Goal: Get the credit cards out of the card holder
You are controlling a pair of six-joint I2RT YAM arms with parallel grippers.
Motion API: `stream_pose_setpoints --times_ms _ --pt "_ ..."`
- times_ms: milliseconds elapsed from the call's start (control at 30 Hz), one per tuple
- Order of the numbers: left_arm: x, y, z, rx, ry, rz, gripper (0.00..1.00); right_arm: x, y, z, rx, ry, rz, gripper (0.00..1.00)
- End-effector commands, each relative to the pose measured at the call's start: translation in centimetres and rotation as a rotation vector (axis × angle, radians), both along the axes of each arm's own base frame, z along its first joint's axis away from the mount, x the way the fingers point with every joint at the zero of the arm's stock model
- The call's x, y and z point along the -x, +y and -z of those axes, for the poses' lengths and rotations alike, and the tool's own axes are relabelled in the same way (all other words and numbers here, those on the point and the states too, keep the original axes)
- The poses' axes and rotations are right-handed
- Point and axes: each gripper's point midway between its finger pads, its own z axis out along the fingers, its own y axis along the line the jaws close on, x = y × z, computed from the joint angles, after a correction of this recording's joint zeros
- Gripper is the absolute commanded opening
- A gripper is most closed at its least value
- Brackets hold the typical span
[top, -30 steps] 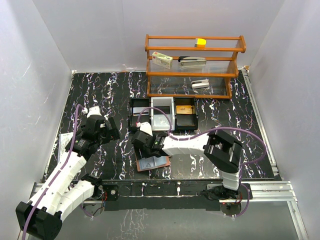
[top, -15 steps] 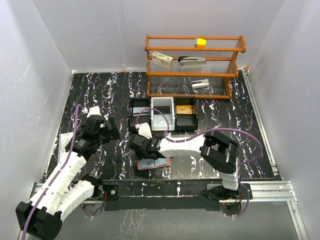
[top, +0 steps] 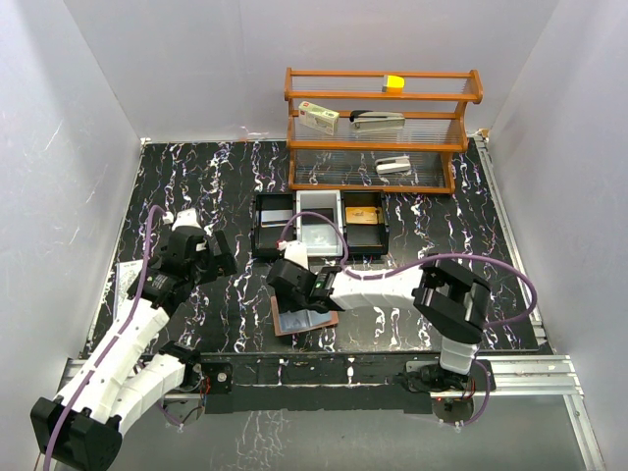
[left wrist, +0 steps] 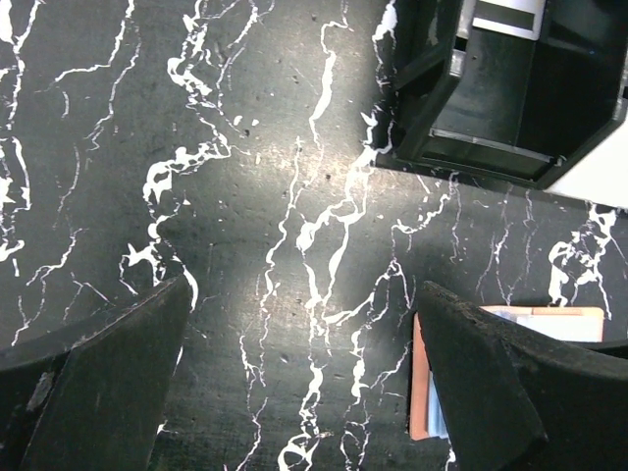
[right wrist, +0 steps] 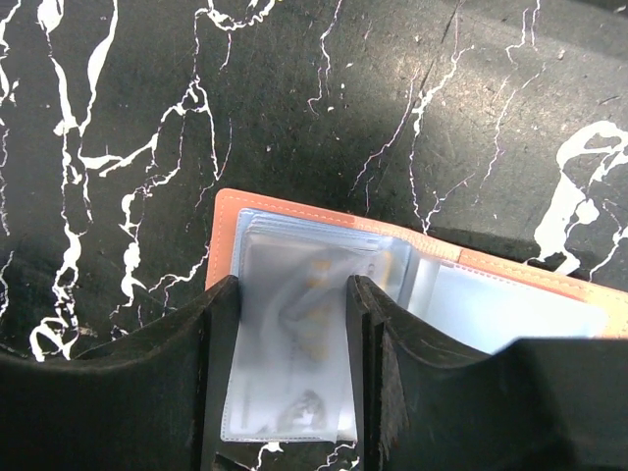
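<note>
Currently the card holder (top: 306,322) lies spread open and flat on the black marbled table (top: 196,177), in the lower middle of the overhead view, its salmon-brown cover down and the pale inside facing up. The right pincer (right wrist: 291,294) points down onto it. In the right wrist view its two dark fingers (right wrist: 221,373) stand on either side of a stack of clear sleeves (right wrist: 294,343) in the left half of the holder, with the jaws part-way closed. The inner faces of the fingers sit right at the edges of the stack, but it cannot be told whether they actually pinch it. Blurred print shows through the top sleeve. The right half of the holder fans out toward the right edge of that frame.

The left pincer (left wrist: 304,289) hangs over bare table to the left of the holder, jaws spread wide and holding nothing. An orange corner of the holder shows at the lower right of its wrist view.

Above the holder in the overhead view sit a black tray (top: 273,224), a white tray (top: 319,224) and a second black tray (top: 363,235) in a row, and behind them stands a wooden shelf rack (top: 383,147).
</note>
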Motion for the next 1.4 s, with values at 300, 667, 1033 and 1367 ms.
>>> stream_pose_setpoints --times_ms 300,667,1033,1367 --pt "2.7 -9.4 0.7 0.484 0.083 0.285 0.96 0.4 0.7 -3.2 -0.292 0.081 -0.031 0.43" --pt "4.8 -12.3 3.0 0.676 0.178 0.359 0.92 0.3 -0.8 -2.8 -0.364 0.139 -0.032 0.49" --pt "5.5 -12.1 4.1 0.671 0.213 0.348 0.92 0.4 -0.8 -3.2 -0.395 0.140 -0.044 0.46" --pt "5.8 -12.3 4.1 0.678 0.234 0.366 0.93 0.4 -1.2 -3.0 -0.400 0.162 -0.046 0.49"
